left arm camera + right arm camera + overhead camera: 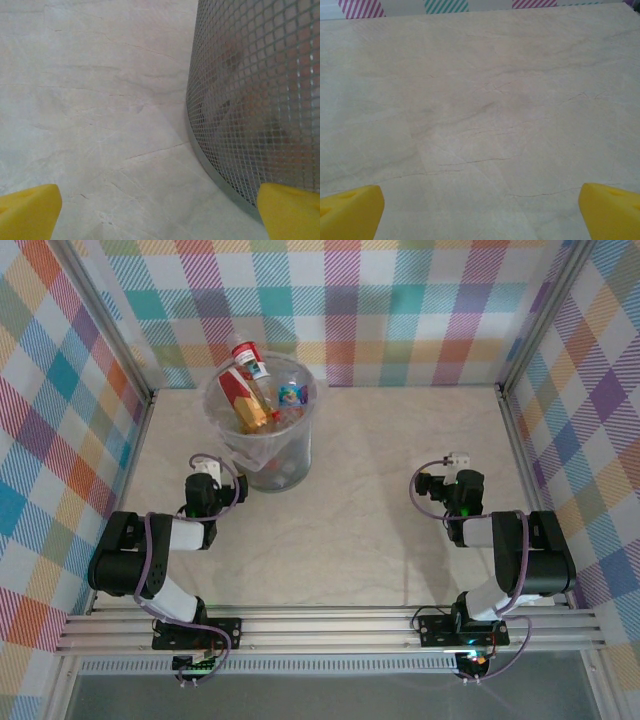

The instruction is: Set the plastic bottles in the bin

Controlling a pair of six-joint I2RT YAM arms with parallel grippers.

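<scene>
Plastic bottles [243, 390] in bin [292, 462], left jaws beside it, right jaws well apart, both released.

A pale, marble-veined counter [370, 540] lies evenly lit between three walls [400, 300] of pastel plaid, with silver metal posts [515, 440] and a ribbed rail [330, 625] in front.
</scene>
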